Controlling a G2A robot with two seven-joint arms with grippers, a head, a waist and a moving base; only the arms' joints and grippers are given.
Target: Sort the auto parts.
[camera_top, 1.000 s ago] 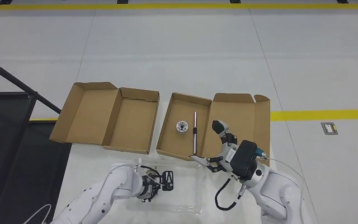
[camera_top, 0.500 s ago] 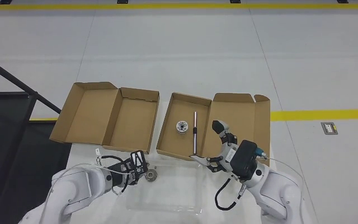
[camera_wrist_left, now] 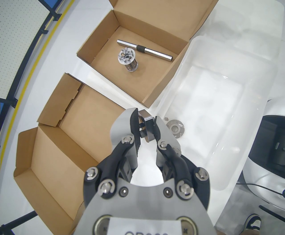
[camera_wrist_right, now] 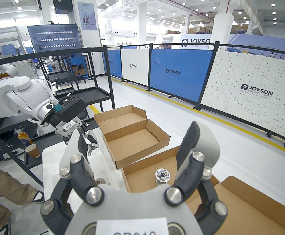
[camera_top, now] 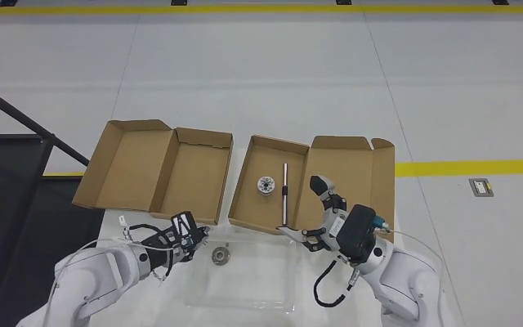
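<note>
Metal part (camera_wrist_left: 148, 122) gripped inside left claw (camera_wrist_left: 145, 124).

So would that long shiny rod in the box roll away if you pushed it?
Probably, sideways: the rod looks round and smooth, lying flat on the box floor. It looks like stiff metal, so it likely won't bend. Its polished surface might be slippery.

A long fence (camera_wrist_right: 180, 73) of blue and white panels stands on the pale grey floor (camera_wrist_right: 233, 142). A yellow line (camera_wrist_right: 222, 120) runs along its foot. A black metal rack (camera_wrist_right: 95, 94) stands before the fence. Beyond it, white columns (camera_wrist_right: 142, 24) rise toward round ceiling lamps (camera_wrist_right: 184, 3).
</note>
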